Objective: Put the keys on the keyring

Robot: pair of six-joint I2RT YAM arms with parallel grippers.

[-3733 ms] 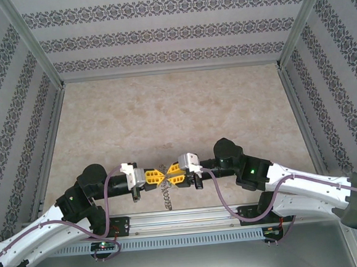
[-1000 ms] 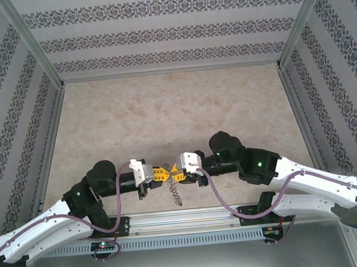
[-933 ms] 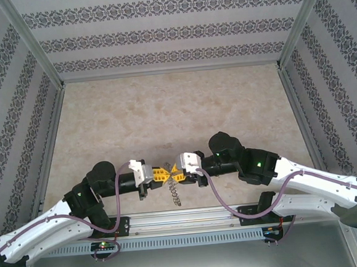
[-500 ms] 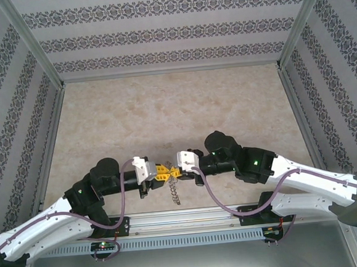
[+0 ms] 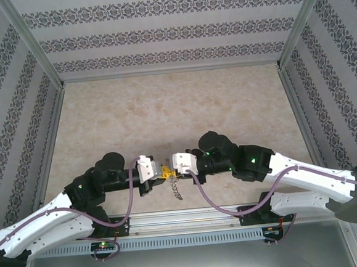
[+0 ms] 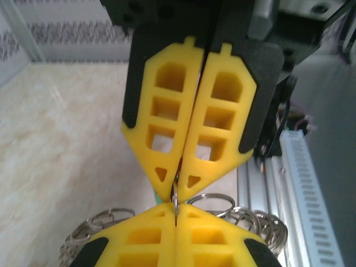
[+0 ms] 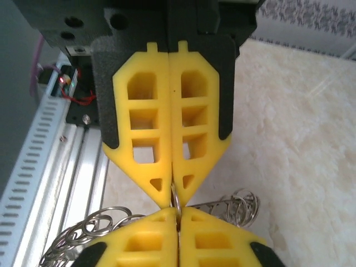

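My left gripper [image 5: 163,171] and right gripper [image 5: 170,169] meet tip to tip high above the near part of the table. Both are shut on the keyring [image 6: 175,196], a thin metal ring seen edge-on between the two pairs of yellow fingertips, also in the right wrist view [image 7: 176,199]. Its small wire loops [image 5: 175,188] hang below the grippers and fan out to both sides [image 7: 239,207]. A sliver of bright green [image 6: 156,194] peeks from behind the right gripper's fingertip. It looks like the key's head, and the stem is hidden.
The beige marble-pattern table [image 5: 170,109] stretches away behind the grippers, boxed in by patterned walls. An aluminium rail [image 5: 191,218] with the arm bases runs along the near edge, well below the hanging loops.
Both wrists have turned, so less yellow finger shows between them. The hanging loops swung a little and now hang shorter under the tips.
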